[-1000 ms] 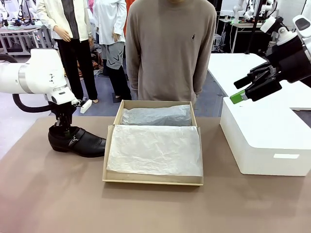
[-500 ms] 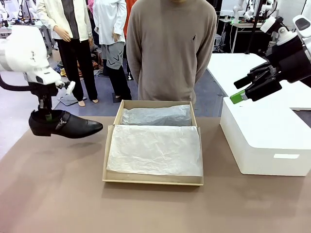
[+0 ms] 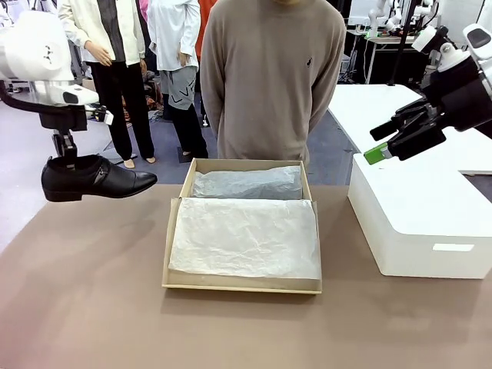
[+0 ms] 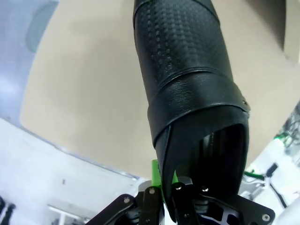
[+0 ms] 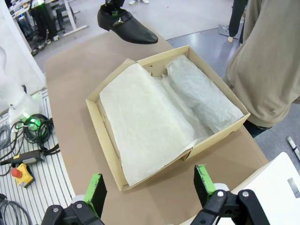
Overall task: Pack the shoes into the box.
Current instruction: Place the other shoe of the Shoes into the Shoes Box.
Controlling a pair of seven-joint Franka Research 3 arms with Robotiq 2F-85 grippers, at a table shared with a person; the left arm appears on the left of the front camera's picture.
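**One shoe in the air, one box open on the table**

Count: one black shoe (image 3: 96, 178), one tan box (image 3: 242, 286), one larger white box (image 3: 419, 223), two grippers and one person (image 3: 269, 77) standing at the far edge of the table (image 3: 92, 307).

In the front view the shoe hangs at the left of the frame, clear of the table and well apart from the tan box, its toe pointing toward the middle of the frame. The left gripper (image 3: 68, 156) comes down from above, its fingers pressed together on the rim of the heel opening. The tan box sits at the centre, lined with white tissue paper (image 3: 244, 234). The right gripper (image 3: 380, 142) hovers at the upper right, above the white box, with its fingers spread wide and nothing between them.

The left wrist view adds the grip up close. A green pad (image 4: 156, 171) lies against the outside of the shoe's (image 4: 187, 93) collar at the bottom of the frame, and the leather upper is dotted with small perforations.

The right wrist view looks down into the tan box (image 5: 110, 161). A flat sheet of paper (image 5: 140, 117) covers the near part, and a rounded bulge runs along the far wall; what it covers cannot be told. The strap and buckle side of the shoe (image 5: 126, 26) shows at the top of this frame, and a red button (image 5: 21, 172) and cables lie at the lower left.
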